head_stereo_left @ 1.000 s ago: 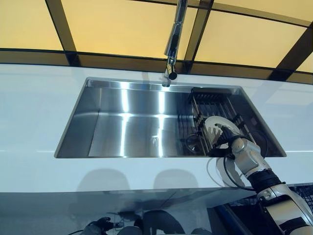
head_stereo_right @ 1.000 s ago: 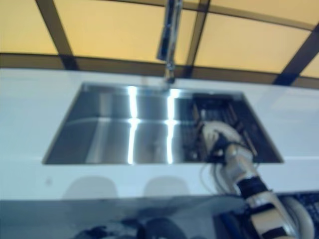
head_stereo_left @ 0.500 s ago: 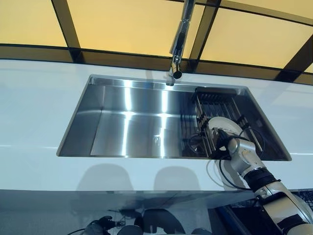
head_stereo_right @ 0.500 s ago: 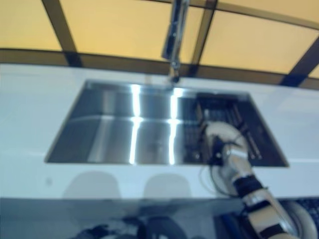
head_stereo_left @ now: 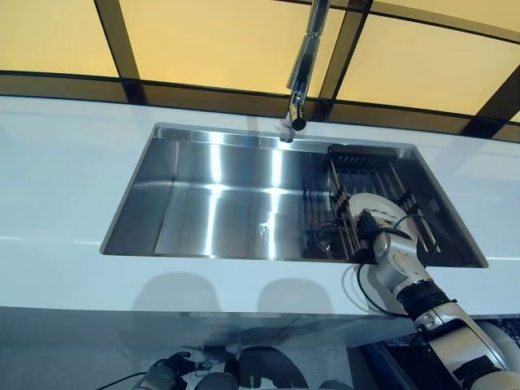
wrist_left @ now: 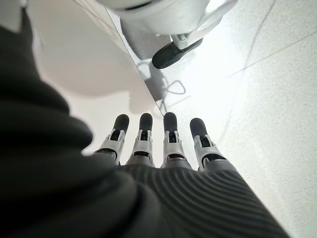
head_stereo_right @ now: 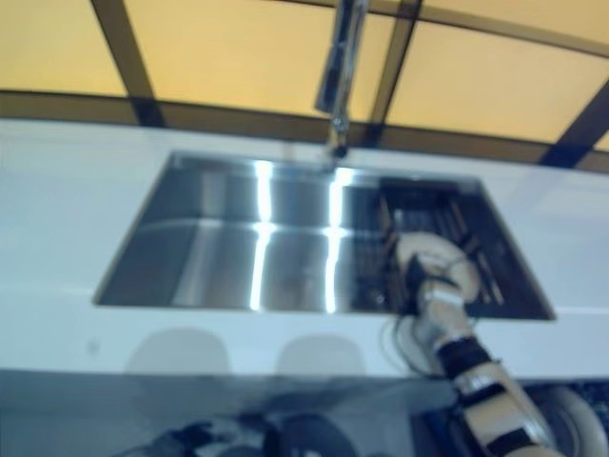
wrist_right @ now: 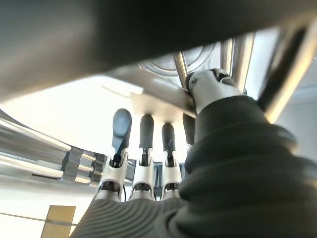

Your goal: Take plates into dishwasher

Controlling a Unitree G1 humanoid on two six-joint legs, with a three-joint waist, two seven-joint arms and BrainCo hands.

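A white plate (head_stereo_left: 375,208) stands on edge in the dark dish rack (head_stereo_left: 366,175) at the right end of the steel sink (head_stereo_left: 211,203), apparently facing the faucet (head_stereo_left: 301,73). The right hand (head_stereo_left: 375,236) lies against it, fingers (wrist_right: 143,134) straight. The left hand (wrist_left: 163,148) hangs low, fingers straight, holding nothing.
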